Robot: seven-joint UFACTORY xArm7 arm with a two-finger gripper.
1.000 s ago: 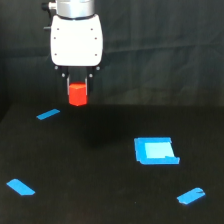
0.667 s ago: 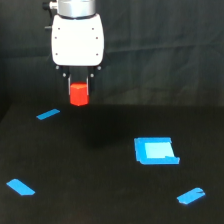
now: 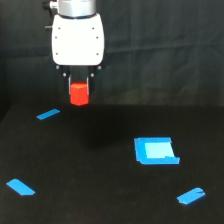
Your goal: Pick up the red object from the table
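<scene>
The red object hung in the air above the far part of the table, toward the exterior view's left, with no contact between it and the black surface. It was a short, bright red-orange block whose faces looked faceted, and its upper part sat between the two dark fingers of the end effector, which were closed against its sides and held it; most of the block showed below the fingertips. The fingers reached down from a white, rounded housing with small dark screws at its corners, and above that a metallic grey ring of the arm ran out of the top of the view. On the table, a blue tape strip lay below and to the exterior view's left of the held block, well apart from it. A blue square patch with a paler centre lay toward the exterior view's right. A second blue strip lay near the left edge at the front, and a third blue strip lay at the front right, near the patch but not touching it.
</scene>
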